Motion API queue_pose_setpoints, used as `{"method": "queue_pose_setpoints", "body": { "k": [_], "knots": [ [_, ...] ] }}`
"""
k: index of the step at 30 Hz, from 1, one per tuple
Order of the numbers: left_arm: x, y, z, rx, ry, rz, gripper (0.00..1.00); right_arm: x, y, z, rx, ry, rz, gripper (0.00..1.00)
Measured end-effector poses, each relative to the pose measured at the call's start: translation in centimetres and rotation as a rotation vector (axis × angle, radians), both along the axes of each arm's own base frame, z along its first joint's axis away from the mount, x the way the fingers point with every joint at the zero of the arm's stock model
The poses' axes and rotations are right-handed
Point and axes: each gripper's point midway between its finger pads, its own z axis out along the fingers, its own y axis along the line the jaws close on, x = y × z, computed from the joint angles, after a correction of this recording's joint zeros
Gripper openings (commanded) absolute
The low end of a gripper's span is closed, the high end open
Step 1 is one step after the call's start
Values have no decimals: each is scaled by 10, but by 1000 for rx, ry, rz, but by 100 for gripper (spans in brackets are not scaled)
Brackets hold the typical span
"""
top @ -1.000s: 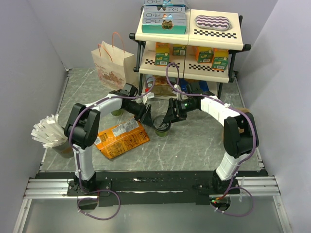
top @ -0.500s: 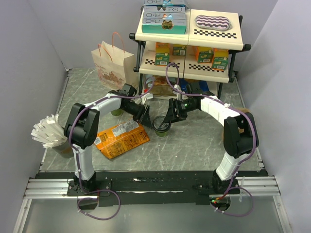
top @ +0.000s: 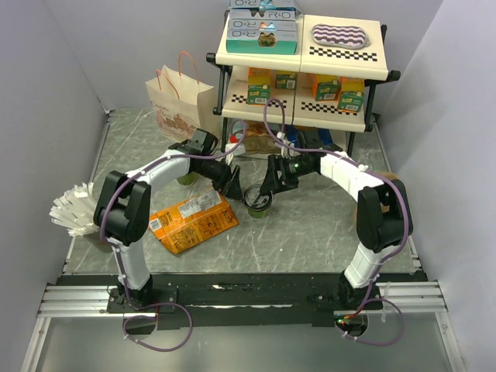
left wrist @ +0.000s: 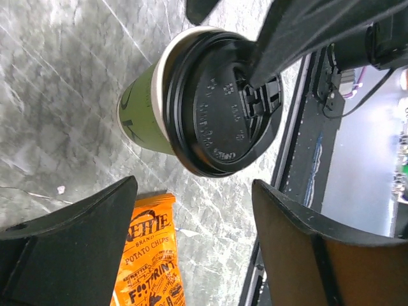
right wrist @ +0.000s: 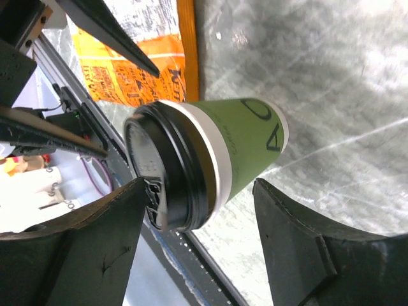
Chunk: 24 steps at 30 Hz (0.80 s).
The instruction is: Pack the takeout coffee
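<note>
Takeout coffee [top: 258,201] stands upright on your worktop [top: 318,229], out in the middle, with its black lid on. It sits between your two arms, which reach in from either side.

Your left fingers [top: 231,180] are spread apart and hold nothing. From the left wrist camera you see the cup [left wrist: 210,105] ahead of the fingers [left wrist: 76,236], past their tips and not touching them. One dark finger of the other arm [left wrist: 299,29] crosses the lid's far edge in that view; you cannot tell whether it touches.

Your right fingers [top: 273,180] are also released. The right wrist camera shows the takeout coffee [right wrist: 210,156] lined up with the gap between the fingers [right wrist: 293,255], with worktop showing between the cup and one finger, so nothing is gripped.

An orange chip bag [top: 192,222] lies flat just beside the cup on your left arm's side. A paper bag [top: 180,105] with handles stands at the back left, well apart from the cup, next to a two-tier shelf [top: 302,56] that holds boxes.
</note>
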Motion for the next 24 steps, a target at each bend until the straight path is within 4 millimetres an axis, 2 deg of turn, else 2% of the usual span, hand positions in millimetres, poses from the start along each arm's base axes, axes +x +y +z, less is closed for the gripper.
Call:
{"method": "queue_pose_setpoints", "body": {
  "k": [2, 6, 10, 13, 14, 18, 21, 24],
  "knots": [
    [0, 0, 3, 1, -28, -6, 83, 4, 1, 5, 3, -26, 8, 80],
    [0, 2, 2, 10, -44, -14, 83, 9, 0, 17, 1, -100, 40, 86],
    [0, 4, 0, 24, -54, -6, 82, 6, -5, 37, -3, -226, 98, 100],
    [1, 10, 3, 29, -56, 32, 84, 2, -10, 60, -1, -401, 170, 100],
    [2, 12, 4, 25, -55, 46, 91, 0, -12, 66, -2, -462, 195, 100],
    [18, 32, 14, 3, -45, 159, 92, -20, -16, 91, -14, -771, 369, 100],
    [33, 42, 20, -10, -58, 216, 92, -35, -8, 97, -8, -956, 524, 100],
    [38, 41, 23, -22, -65, 231, 92, -42, 2, 94, -8, -1069, 672, 100]
  ]
}}
